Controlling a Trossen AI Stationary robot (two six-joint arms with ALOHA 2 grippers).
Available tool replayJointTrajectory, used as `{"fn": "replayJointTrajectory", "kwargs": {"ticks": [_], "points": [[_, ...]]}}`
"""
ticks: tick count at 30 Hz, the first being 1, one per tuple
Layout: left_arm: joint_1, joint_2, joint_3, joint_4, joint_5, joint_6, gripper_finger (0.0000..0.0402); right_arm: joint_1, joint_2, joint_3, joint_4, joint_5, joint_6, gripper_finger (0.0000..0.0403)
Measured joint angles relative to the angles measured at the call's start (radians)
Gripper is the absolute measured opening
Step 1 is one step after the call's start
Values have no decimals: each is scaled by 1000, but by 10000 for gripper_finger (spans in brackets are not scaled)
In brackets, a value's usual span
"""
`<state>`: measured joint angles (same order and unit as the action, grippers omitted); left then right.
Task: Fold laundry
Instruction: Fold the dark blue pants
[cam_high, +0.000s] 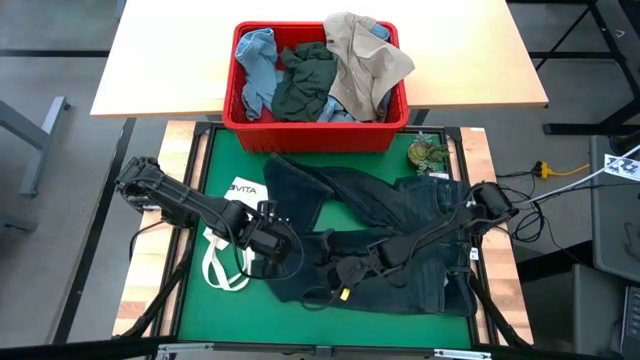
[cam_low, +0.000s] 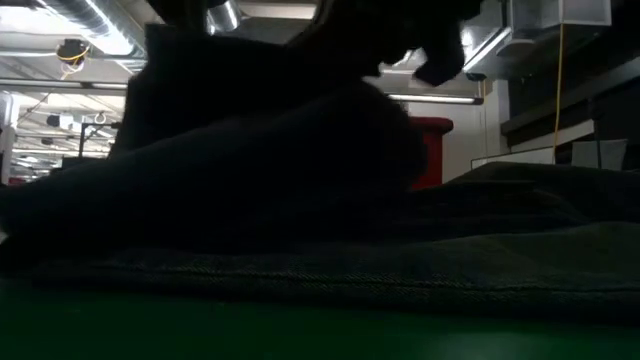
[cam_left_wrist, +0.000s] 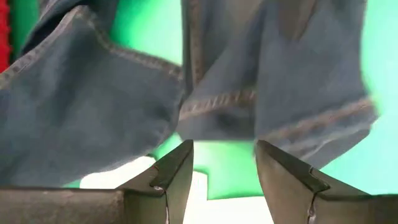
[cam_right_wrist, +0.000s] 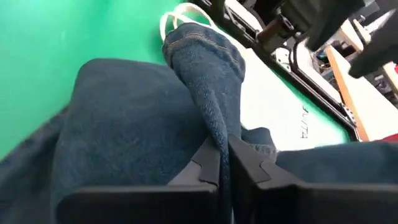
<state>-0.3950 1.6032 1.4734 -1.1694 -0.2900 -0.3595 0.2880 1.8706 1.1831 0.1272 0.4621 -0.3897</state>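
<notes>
Lying: dark navy jeans (cam_high: 400, 235) spread on the green mat (cam_high: 225, 165), in front of the red bin (cam_high: 315, 130)
Long axis: across the mat, side to side, one leg angled toward the bin
Right gripper (cam_right_wrist: 224, 163): low on the jeans, fingers pressed together, pinching a denim fold
Left gripper (cam_left_wrist: 224, 163): fingers spread, just beside the jeans' left edge, over the white tote bag (cam_high: 235, 205)
Bin contents: light blue piece (cam_high: 258, 65), dark green-grey piece (cam_high: 305, 85), beige piece (cam_high: 365, 60), heaped
</notes>
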Motion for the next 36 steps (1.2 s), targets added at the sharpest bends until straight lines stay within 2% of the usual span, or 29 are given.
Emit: {"fn": "replayJointTrajectory", "kwargs": {"ticks": [9, 13, 20, 30, 36], "points": [[19, 0, -1, -52, -41, 9, 168, 67, -120, 0, -245, 135, 201, 12], [39, 0, -41, 19, -33, 33, 168, 99, -131, 0, -296, 151, 257, 5], [67, 2, -219, 277, 141, 28, 168, 121, -131, 0, -372, 155, 314, 17], [71, 2, -371, 455, 243, -67, 168, 120, -131, 0, -371, 156, 307, 10], [76, 1, -438, 547, 261, -121, 168, 120, -131, 0, -371, 156, 307, 13]]}}
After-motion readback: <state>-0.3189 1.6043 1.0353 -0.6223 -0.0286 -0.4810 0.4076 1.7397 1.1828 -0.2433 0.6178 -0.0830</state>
